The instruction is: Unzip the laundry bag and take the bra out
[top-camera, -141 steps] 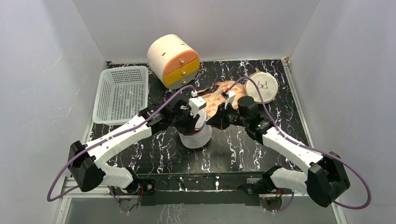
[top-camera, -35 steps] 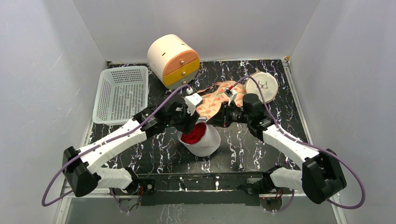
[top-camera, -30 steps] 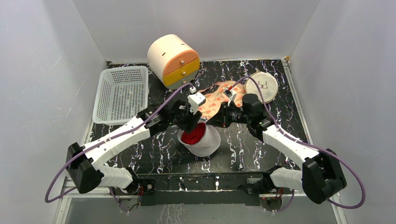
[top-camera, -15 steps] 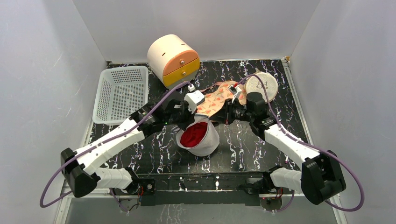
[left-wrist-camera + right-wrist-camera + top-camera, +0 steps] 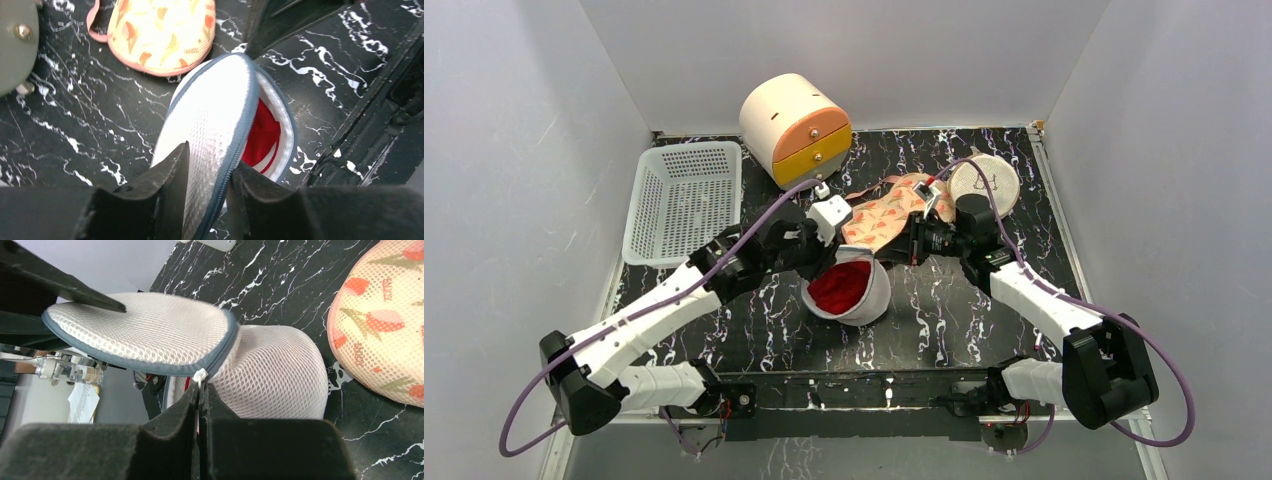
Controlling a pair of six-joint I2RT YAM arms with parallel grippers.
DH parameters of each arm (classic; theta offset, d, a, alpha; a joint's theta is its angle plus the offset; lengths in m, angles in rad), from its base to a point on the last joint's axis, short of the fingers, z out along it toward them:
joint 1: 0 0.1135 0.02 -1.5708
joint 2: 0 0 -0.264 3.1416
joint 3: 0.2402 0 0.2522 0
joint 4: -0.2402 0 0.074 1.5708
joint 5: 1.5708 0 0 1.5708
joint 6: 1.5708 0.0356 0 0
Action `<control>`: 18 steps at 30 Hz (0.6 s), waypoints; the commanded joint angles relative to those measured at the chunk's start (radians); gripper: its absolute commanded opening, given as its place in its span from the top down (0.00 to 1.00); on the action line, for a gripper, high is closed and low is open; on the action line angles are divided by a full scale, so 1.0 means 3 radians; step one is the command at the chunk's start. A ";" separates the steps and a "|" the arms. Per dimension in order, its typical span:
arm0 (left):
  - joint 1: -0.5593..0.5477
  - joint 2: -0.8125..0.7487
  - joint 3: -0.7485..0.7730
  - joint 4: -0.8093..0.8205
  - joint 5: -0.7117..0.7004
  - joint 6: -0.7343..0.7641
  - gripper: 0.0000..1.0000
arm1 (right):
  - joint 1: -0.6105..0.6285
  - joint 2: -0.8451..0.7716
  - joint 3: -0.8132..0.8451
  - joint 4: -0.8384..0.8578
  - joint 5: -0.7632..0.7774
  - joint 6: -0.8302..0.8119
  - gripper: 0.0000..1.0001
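Observation:
The laundry bag (image 5: pixel 856 300), white mesh with a blue-grey band, lies tilted on the black table with its mouth open. Its round lid (image 5: pixel 210 110) stands lifted, and the red bra (image 5: pixel 838 285) shows inside; it also shows in the left wrist view (image 5: pixel 263 136). My left gripper (image 5: pixel 828 252) is slightly open around the lid's edge, one finger on each side (image 5: pixel 212 157). My right gripper (image 5: pixel 892 252) is shut on the white zipper pull (image 5: pixel 200 375) where lid meets body (image 5: pixel 272 372); its jaws (image 5: pixel 201 386) are pressed together.
A white perforated basket (image 5: pixel 682 200) stands at back left. A cream drum box with orange and yellow drawers (image 5: pixel 796 128) stands at the back. A peach patterned fabric piece (image 5: pixel 886 215) and a beige round mesh pouch (image 5: pixel 984 182) lie behind the grippers.
The bag has gone from closed to open. The lid has lifted with my left gripper and the red bra now shows. My right gripper has stayed nearly in place with the zipper pull.

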 commanded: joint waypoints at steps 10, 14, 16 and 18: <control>-0.0012 0.0343 0.0220 -0.0090 -0.0019 0.0046 0.41 | 0.0233 -0.0124 0.0120 -0.0013 -0.0087 -0.0082 1.00; -0.0047 0.0390 0.0264 -0.0067 0.0004 0.0076 0.30 | 0.0264 -0.0136 0.0126 -0.0019 -0.0086 -0.0069 1.00; -0.0096 0.0425 0.0281 -0.0072 -0.0023 0.0110 0.29 | 0.0268 -0.0143 0.0131 -0.0019 -0.0081 -0.0056 1.00; -0.0151 0.0460 0.0283 -0.0082 -0.0093 0.0135 0.30 | 0.0277 -0.0155 0.0136 -0.0016 -0.0075 -0.0049 1.00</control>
